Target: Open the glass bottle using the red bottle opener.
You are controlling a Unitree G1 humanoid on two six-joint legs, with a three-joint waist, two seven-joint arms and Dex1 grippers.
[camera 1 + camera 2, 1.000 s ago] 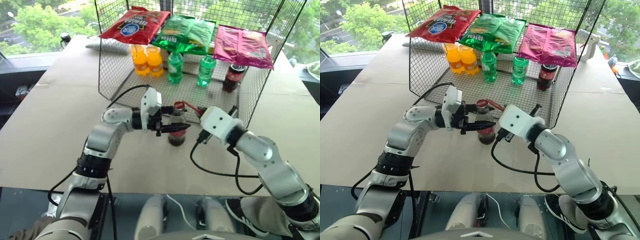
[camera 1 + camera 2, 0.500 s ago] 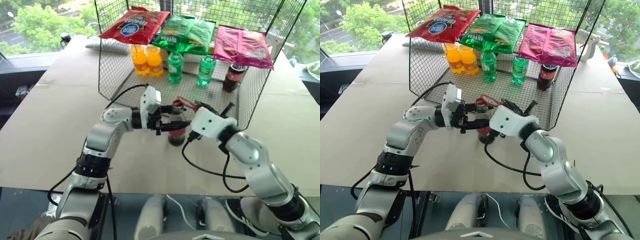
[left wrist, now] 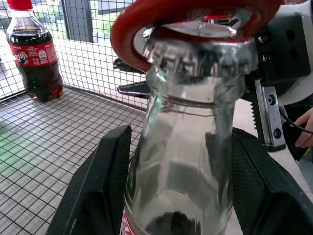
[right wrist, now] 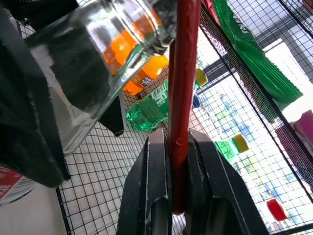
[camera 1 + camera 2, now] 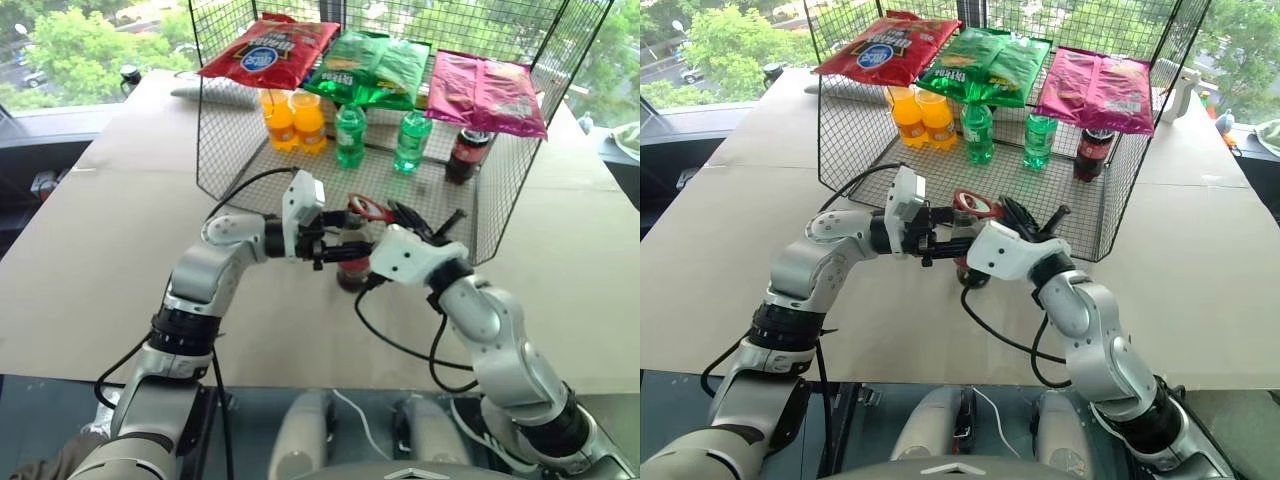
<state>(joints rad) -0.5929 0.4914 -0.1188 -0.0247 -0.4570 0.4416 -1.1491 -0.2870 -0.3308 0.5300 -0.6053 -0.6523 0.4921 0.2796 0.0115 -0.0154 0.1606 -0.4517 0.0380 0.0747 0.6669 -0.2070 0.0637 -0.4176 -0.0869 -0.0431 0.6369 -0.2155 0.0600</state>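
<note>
Cardboard tabletop (image 5: 100,250) before the wire rack (image 5: 225,130): my left gripper (image 5: 335,252) clamps the bottle (image 3: 183,161); right gripper (image 4: 178,161) pinches the opener (image 4: 182,98), ring over cap (image 3: 200,49). I'd lever steadily (bottle braced).

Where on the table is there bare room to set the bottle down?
Bare tabletop lies wide on the robot's left of the wire mesh cage, and again right of it. Crowded: the cage's back row of orange, green and dark cola bottles.

There were three snack bags (image 5: 372,68) atop the wire rack (image 5: 222,140), two orange drinks (image 5: 293,120), two green bottles (image 5: 351,135), one dark cola bottle (image 5: 464,153), one glass bottle (image 5: 351,262), one red bottle opener (image 5: 372,209).
</note>
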